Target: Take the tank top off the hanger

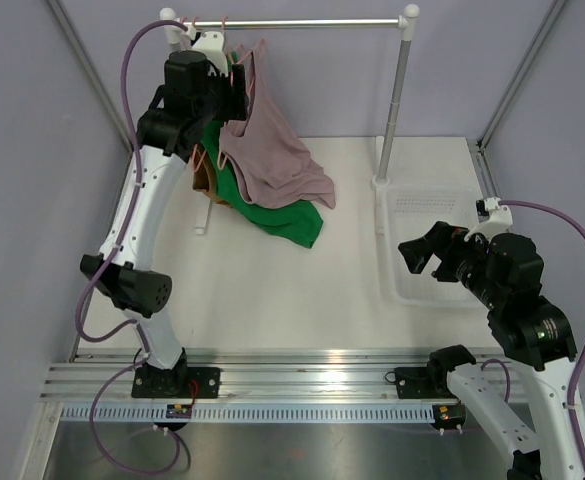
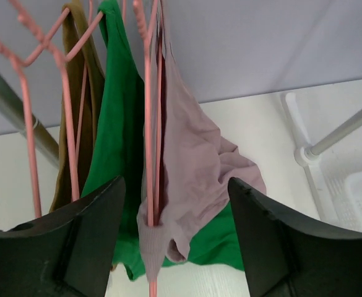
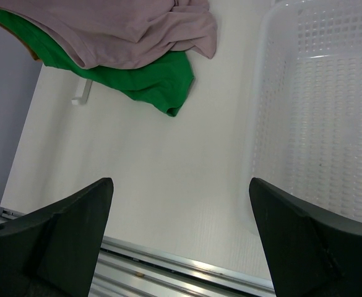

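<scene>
Tank top still on its hanger, left gripper framing the strap.
Nothing is off yet: the mauve tank top hangs from the pink hanger at eleven o'clock, its hem pooled on a green garment. The left gripper stands spread around strap and hanger, pinching nothing. The right gripper, at four o'clock, gapes empty beside the white basket. The hanger's hook is cut off in the wrist view.
</scene>
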